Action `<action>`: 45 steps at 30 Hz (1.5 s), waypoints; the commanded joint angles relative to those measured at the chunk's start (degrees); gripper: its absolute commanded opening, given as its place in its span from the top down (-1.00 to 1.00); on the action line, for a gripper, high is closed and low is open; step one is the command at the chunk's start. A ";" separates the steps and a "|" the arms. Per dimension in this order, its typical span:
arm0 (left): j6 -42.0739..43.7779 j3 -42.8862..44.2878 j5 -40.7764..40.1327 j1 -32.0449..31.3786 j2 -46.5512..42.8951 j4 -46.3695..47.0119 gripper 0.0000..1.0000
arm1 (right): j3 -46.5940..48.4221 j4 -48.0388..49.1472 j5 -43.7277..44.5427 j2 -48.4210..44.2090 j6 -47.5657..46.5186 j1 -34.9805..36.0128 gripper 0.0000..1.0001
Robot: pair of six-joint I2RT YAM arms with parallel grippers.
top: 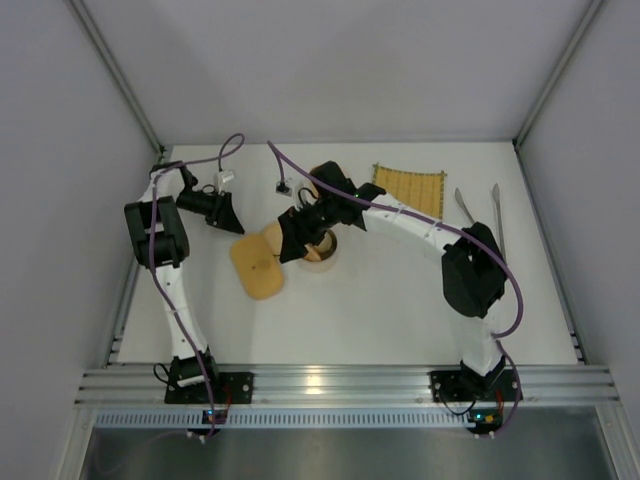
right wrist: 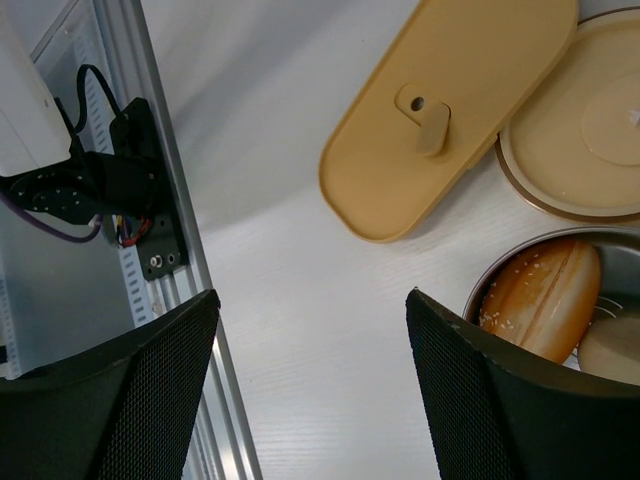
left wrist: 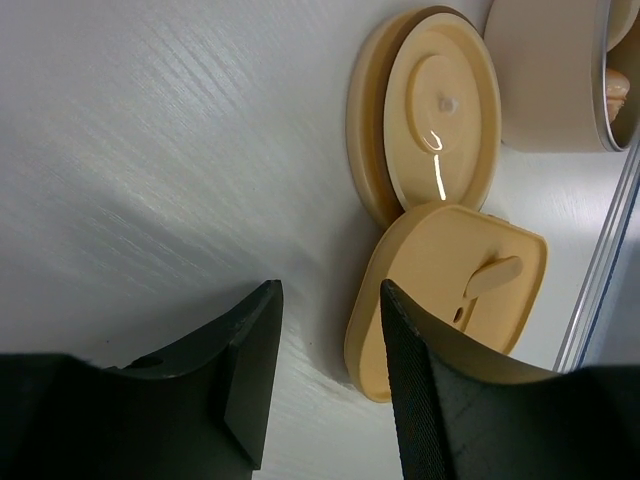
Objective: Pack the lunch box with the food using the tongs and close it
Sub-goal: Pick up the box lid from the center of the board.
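Observation:
The round lunch box stands mid-table, and in the top view it is partly hidden under my right gripper. Inside it lie food pieces: an orange-brown seeded one and a pale cream one. An oblong tan lid with a tab lies beside it, next to a round tan lid. My right gripper hangs open over bare table, empty. My left gripper is open and empty, just short of the oblong lid. The silvery tongs lie at the far right.
A yellow woven mat lies at the back right, with another slim silvery piece between it and the tongs. The aluminium rail marks the table's near edge. White walls close in the table on three sides.

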 commanded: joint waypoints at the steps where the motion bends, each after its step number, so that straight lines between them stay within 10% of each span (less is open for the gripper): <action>1: 6.69 -1.99 -0.21 0.30 2.84 -10.87 0.01 | 3.11 -1.81 -0.90 -1.96 -1.04 -0.19 -0.49; 13: 5.47 -5.33 -2.05 0.30 3.81 -10.96 0.21 | 3.11 -1.90 -1.07 -1.08 -0.60 -0.28 -0.49; 21: 3.54 -6.04 -0.12 0.30 -0.23 -11.04 1.00 | 1.88 -1.64 -0.99 -1.70 -0.69 -0.63 -0.48; 45: 4.06 -15.26 1.20 -0.75 -34.15 -10.96 1.00 | 2.14 -4.89 4.02 -5.13 -4.11 -2.21 -0.51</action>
